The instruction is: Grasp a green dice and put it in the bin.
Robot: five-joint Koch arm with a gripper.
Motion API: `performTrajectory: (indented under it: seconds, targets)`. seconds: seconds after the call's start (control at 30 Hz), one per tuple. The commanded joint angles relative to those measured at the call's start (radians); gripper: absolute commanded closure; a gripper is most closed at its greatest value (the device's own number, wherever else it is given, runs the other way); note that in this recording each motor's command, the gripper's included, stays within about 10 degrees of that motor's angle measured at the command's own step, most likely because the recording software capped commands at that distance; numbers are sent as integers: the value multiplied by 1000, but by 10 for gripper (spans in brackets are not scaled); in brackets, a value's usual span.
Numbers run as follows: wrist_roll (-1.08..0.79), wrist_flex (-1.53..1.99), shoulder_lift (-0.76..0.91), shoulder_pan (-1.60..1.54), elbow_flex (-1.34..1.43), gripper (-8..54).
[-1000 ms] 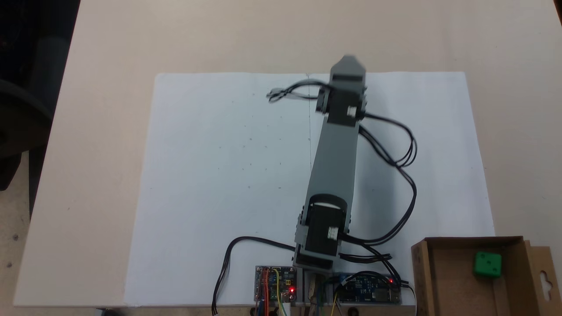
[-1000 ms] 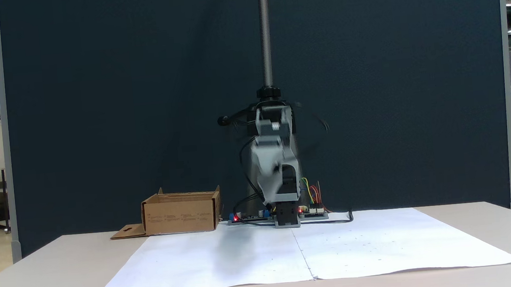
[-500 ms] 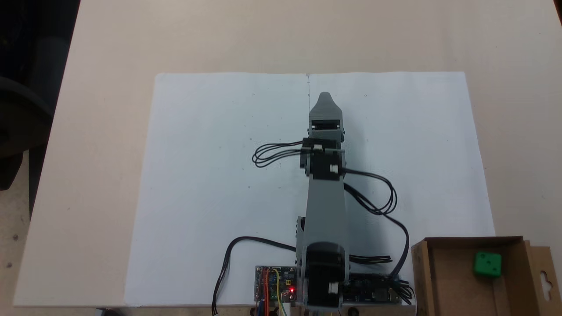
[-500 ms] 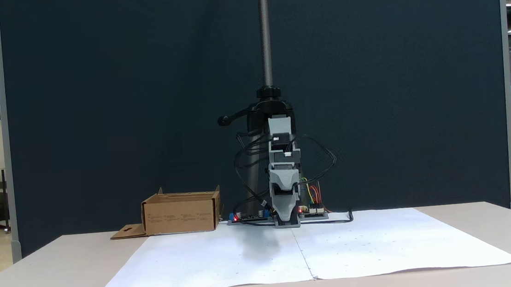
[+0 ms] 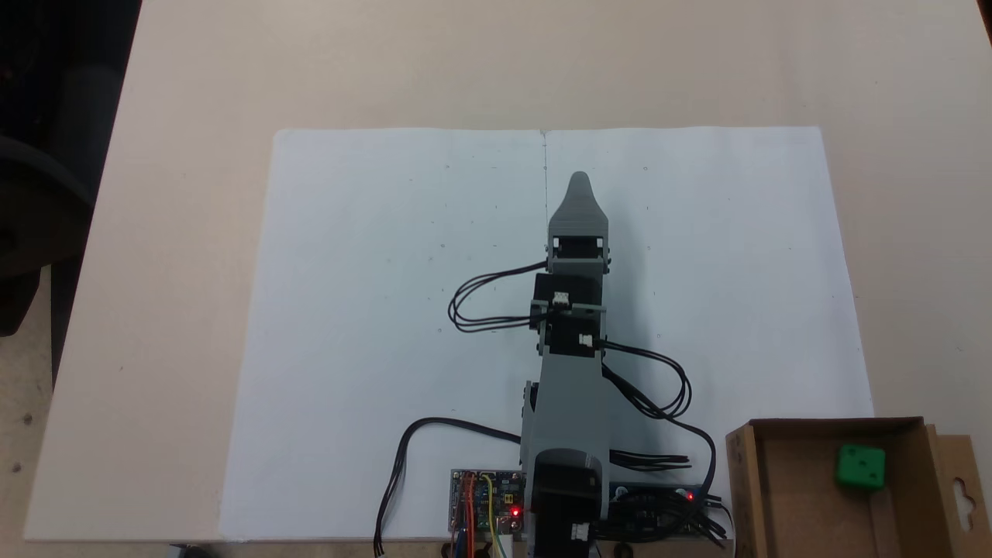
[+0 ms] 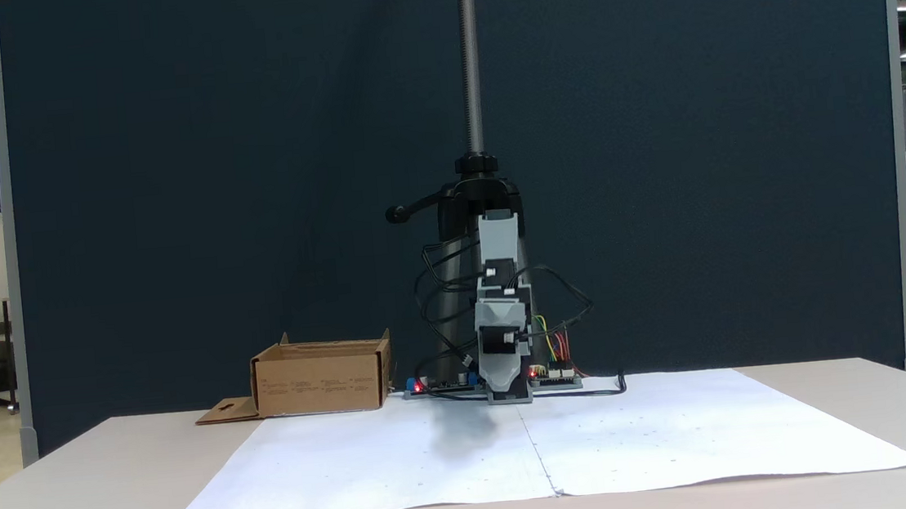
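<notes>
The green dice (image 5: 860, 466) lies inside the bin (image 5: 798, 504), a brown cardboard box at the lower right of the top-down fixed view. In the front-facing fixed view the bin (image 6: 321, 385) stands left of the arm's base, and its walls hide the dice. My gripper (image 5: 579, 183) points away from the base over the far part of the white paper, far from the bin. It hangs low, just in front of the base, in the front-facing fixed view (image 6: 505, 383). A single grey tip shows, with nothing held.
A white paper sheet (image 5: 372, 310) covers the middle of the beige table (image 5: 178, 232). Circuit boards (image 5: 484, 492) and black cables (image 5: 659, 380) sit around the arm's base. A dark partition (image 6: 209, 185) and a metal pole (image 6: 470, 56) stand behind.
The arm has folded back toward its base and lowered. The gripper tip has come from just past the paper's far edge to over its far part. The dice has stayed in the bin.
</notes>
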Motion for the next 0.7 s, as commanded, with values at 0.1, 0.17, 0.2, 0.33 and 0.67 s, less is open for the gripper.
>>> performTrajectory:
  seconds: [0.1,0.17,0.2,0.33,0.67]
  targets:
    - [44,-271,121,21,51,12]
    - [44,-334,121,21,72,12]
    - [43,-365,120,20,83,12]
    - [41,-491,120,6,135,13]
    - [43,-756,120,-17,256,13]
